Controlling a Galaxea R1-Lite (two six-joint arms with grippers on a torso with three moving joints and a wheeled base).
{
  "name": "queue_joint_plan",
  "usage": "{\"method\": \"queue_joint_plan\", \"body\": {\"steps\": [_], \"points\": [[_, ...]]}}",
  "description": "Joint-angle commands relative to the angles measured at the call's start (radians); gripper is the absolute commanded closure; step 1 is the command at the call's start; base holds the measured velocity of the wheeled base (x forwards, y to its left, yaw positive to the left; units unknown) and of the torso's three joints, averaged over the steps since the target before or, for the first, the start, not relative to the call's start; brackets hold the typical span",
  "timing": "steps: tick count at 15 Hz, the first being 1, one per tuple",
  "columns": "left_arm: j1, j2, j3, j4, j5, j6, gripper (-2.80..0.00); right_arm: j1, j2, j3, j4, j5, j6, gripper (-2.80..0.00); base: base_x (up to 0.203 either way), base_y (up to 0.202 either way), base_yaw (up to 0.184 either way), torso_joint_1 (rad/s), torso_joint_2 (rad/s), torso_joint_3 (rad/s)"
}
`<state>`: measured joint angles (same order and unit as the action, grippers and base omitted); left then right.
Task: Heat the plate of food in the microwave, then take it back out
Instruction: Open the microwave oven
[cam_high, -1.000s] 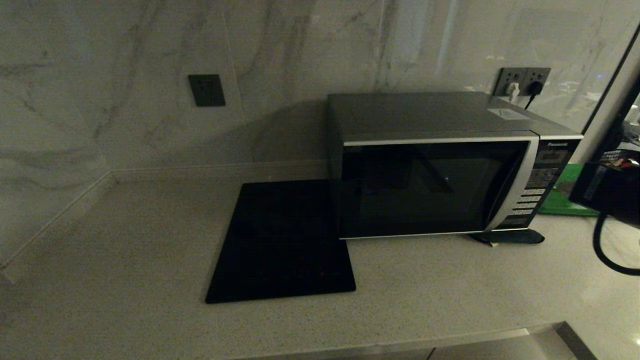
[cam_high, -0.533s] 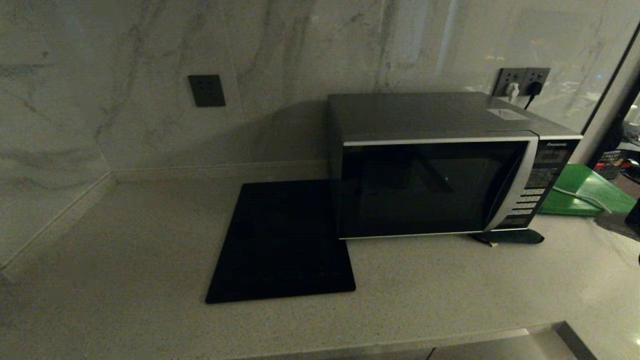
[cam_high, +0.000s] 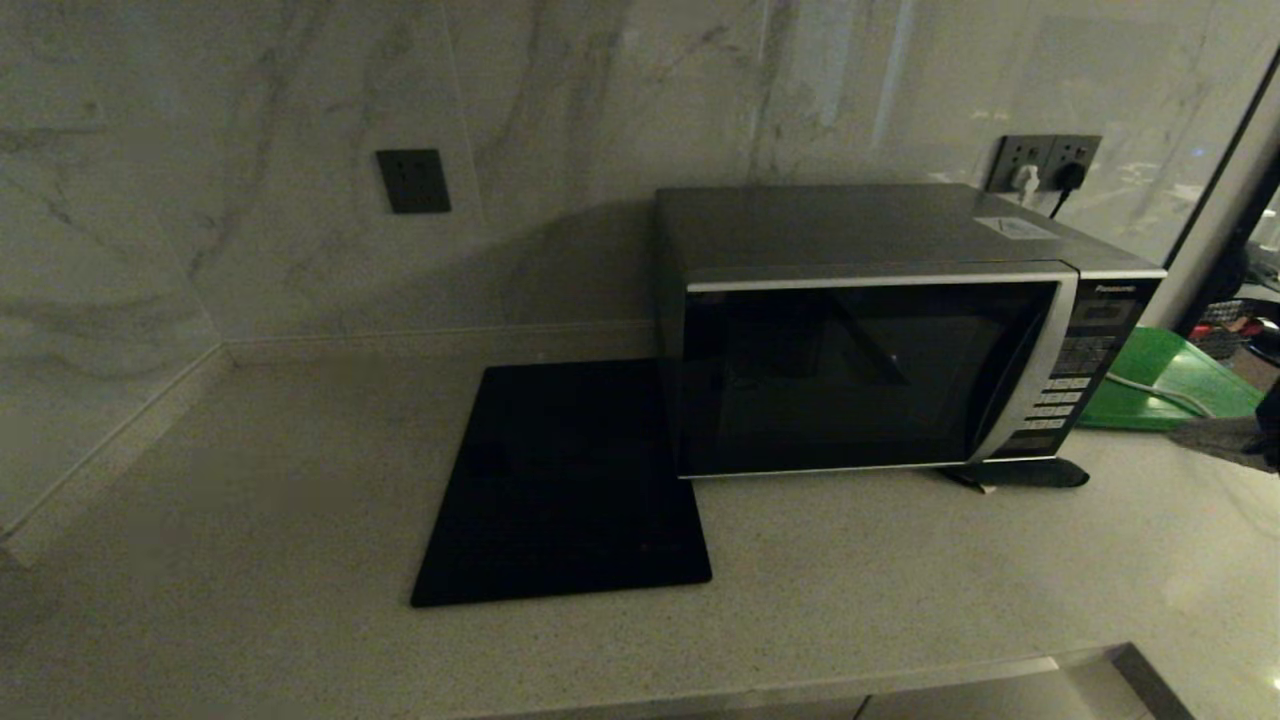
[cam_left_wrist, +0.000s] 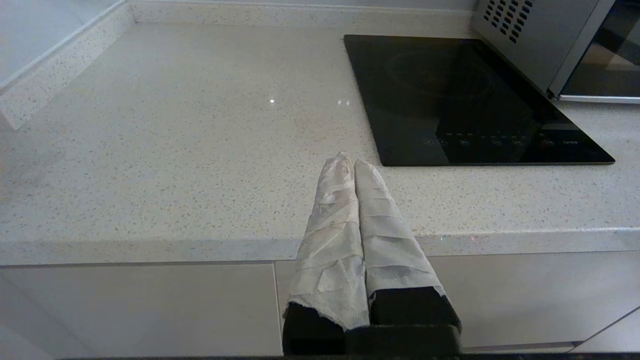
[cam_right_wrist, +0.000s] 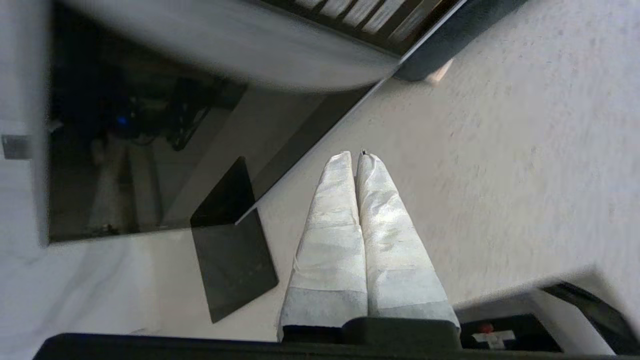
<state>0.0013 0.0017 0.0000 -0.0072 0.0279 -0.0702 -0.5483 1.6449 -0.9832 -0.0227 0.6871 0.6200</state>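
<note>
1. The microwave (cam_high: 880, 330) stands on the pale speckled counter (cam_high: 250, 480) at about 2 o'clock of the head view, its dark glass door closed and its button panel (cam_high: 1075, 375) at the door's 3 o'clock side.
2. The plate of food shows in none of the views; whether it sits behind the dark door cannot be told.
3. A flat black glass square (cam_high: 565, 485) lies on the counter at the microwave's 8 o'clock, its edge touching the microwave's base.
4. A green board (cam_high: 1165, 385) lies at the microwave's 3 o'clock, just beside the button panel, with a white cable across it.
5. The right gripper (cam_right_wrist: 357, 156) hangs above bare counter to the right of the microwave, its two cloth-wrapped fingers (cam_right_wrist: 335, 210) pressed together on nothing; only a grey tip of it shows at the head view's 3 o'clock edge.
6. The left gripper (cam_left_wrist: 349, 161) is parked low before the counter's front edge, its wrapped fingers (cam_left_wrist: 380, 220) also pressed together and empty, pointing towards the black glass square.
7. A dark wall socket (cam_high: 413, 180) sits on the marble wall at 11 o'clock.
</note>
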Motion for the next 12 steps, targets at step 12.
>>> {"method": "queue_joint_plan", "body": {"steps": [12], "points": [[0.000, 0.000, 0.000, 0.000, 0.001, -0.002, 0.00, 0.049, 0.461, -0.164, -0.194, 0.051, -0.069, 0.00, 0.000, 0.000, 0.000, 0.000, 0.00, 0.000]]}}
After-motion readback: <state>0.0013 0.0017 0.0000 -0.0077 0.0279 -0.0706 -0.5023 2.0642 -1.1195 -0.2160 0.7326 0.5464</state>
